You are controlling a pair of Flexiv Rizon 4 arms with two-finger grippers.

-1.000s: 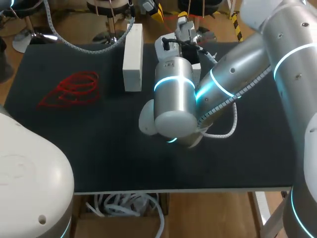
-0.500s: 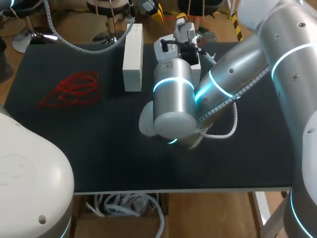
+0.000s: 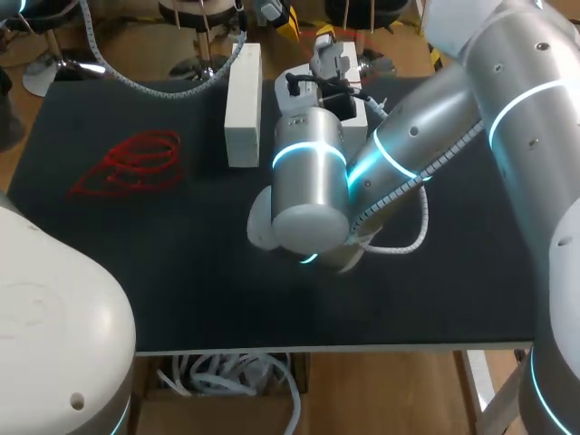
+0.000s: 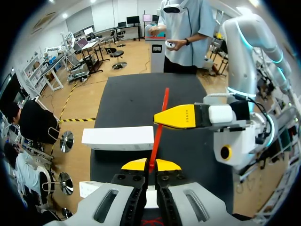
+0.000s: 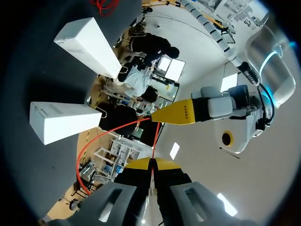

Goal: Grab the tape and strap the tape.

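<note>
Tape [image 4: 158, 132], a thin red strand, is clamped between our left fingers [image 4: 135, 165], which are pressed together on it just beside the long white box [image 4: 117, 138]. From there we see the strand run straight on past a yellow tip of our right fingers [image 4: 181, 116], on the side away from the box. Our right wrist view shows those fingers also closed together on the strand, which then bends off in a loose loop toward the box. More red tape lies in a heap [image 3: 127, 163] on the bench [image 3: 181, 272], well apart from the box, while our right arm [image 3: 308, 190] holds its wrist raised just beside the box, opposite the heap.
</note>
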